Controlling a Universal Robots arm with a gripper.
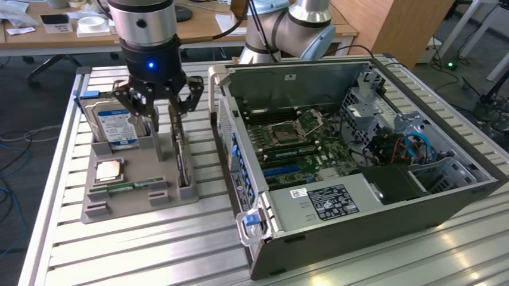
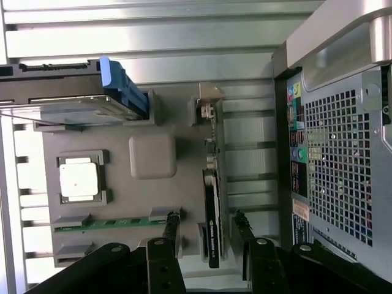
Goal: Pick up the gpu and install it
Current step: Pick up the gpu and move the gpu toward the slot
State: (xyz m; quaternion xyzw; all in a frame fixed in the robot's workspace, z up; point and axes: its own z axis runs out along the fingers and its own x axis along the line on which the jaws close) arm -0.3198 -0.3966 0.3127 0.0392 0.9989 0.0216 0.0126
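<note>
Plenty tucked out of sight here!
The gpu (image 1: pixel 183 164) stands edge-on, its broad face turned away and its upper end slipping behind the gripper (image 1: pixel 163 116), which also covers part of the hard drive (image 1: pixel 118 124). In the wrist view, drive and computer case (image 2: pixel 343 153) both run off the frame. The print on the case's label (image 1: pixel 328 201) is too small to read.

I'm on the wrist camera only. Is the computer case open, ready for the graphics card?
Observer: Yes. The case lies on its side, panel off, with the motherboard facing up.
Operator: Any free slot?
Observer: The blue slots near the rear wall look empty.
Operator: How does the gripper hang?
Observer: The gripper points straight down, open, over the tray, between the upright hard drive and the case.
</note>
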